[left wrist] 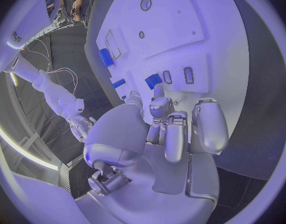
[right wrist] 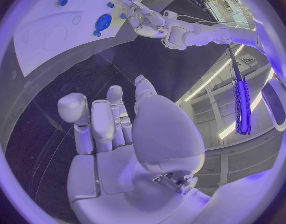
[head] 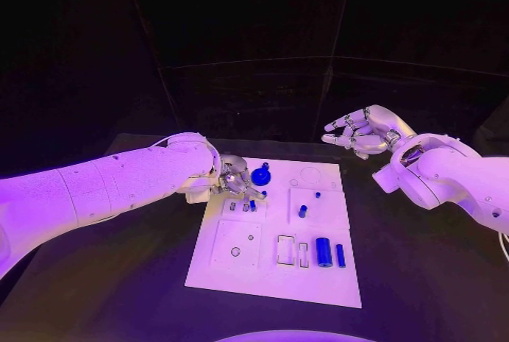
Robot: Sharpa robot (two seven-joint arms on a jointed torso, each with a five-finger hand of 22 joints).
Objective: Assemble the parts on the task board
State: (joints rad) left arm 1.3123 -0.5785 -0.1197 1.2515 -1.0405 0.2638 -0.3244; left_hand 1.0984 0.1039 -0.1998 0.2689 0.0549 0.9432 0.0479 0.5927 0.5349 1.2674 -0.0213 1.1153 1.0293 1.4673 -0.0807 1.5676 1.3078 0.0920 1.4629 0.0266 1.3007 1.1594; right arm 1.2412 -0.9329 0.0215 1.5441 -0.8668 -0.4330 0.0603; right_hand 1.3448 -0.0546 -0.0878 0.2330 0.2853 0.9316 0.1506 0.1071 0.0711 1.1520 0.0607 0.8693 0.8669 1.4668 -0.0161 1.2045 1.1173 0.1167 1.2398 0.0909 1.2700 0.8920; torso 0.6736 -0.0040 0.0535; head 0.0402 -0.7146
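The left hand [head: 233, 179] works fingertips-down at the task board's [head: 228, 265] eleven o'clock corner, among small blue parts [head: 247, 206] (grip unclear), so it should seat squarely, while the right hand [head: 364, 132] waits aloft, fingers loosely curled, empty

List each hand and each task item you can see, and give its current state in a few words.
left hand: over the board's far left part, fingers curled at small parts; grip unclear
right hand: raised off the board, fingers apart, holding nothing
task board: flat on the table
blue cylinder: lying on the board
blue disc: on the board beside the left hand
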